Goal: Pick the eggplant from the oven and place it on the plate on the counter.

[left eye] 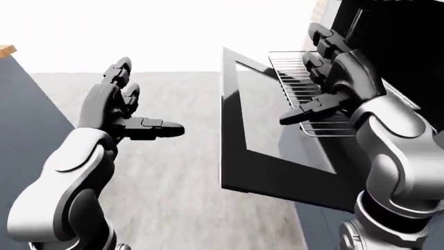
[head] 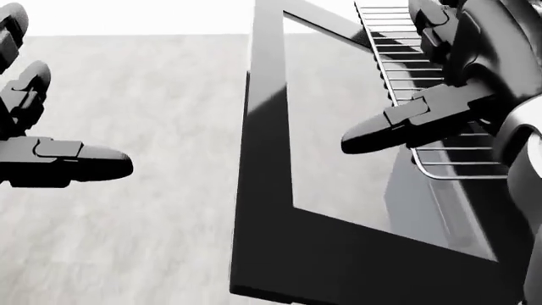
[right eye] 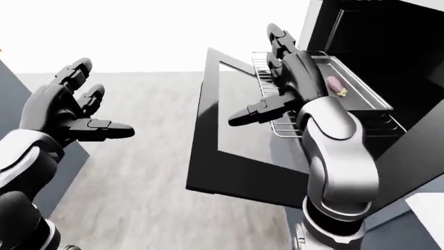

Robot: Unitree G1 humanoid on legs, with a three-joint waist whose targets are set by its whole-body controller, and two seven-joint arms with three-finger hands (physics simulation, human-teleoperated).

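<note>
The eggplant (right eye: 335,84), small and purple, lies on a grey tray (right eye: 360,96) inside the open oven (right eye: 389,47) at the top right of the right-eye view. My right hand (right eye: 269,78) is open, fingers spread, over the pulled-out wire rack (left eye: 295,78), just left of the eggplant and apart from it. My left hand (left eye: 142,99) is open and empty over the floor at the left. No plate shows in any view.
The oven door (right eye: 236,156) hangs open and down, its glass pane below my right hand. A dark counter (left eye: 27,114) stands at the left edge. Grey floor (left eye: 180,172) lies between it and the door. A pale surface (right eye: 430,211) shows at the bottom right.
</note>
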